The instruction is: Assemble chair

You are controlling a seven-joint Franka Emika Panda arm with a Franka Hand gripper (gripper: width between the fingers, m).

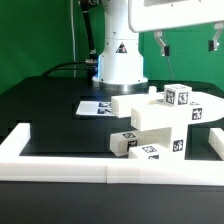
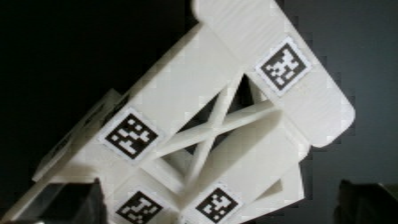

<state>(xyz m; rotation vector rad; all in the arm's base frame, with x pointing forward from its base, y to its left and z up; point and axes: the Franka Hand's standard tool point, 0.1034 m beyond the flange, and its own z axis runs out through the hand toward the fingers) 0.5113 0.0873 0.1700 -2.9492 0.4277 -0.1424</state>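
Observation:
The chair parts [image 1: 155,120] are white blocks and slabs with black-and-white tags, piled at the exterior view's centre right. A flat slab [image 1: 132,103] lies at the back of the pile. The tagged ends of long beams lie at the front near the wall. My gripper [image 1: 186,42] hangs high above the pile at the upper right, with its dark fingers [image 1: 160,42] wide apart and nothing between them. The wrist view looks down on a white braced frame piece [image 2: 222,110] bearing several tags. The gripper [image 2: 214,205] is well above it, and its fingers show only dimly at the frame's edges.
A low white border wall [image 1: 60,165] runs along the front and both sides of the black table. The marker board [image 1: 97,106] lies flat in front of the robot base [image 1: 120,55]. A green backdrop stands behind.

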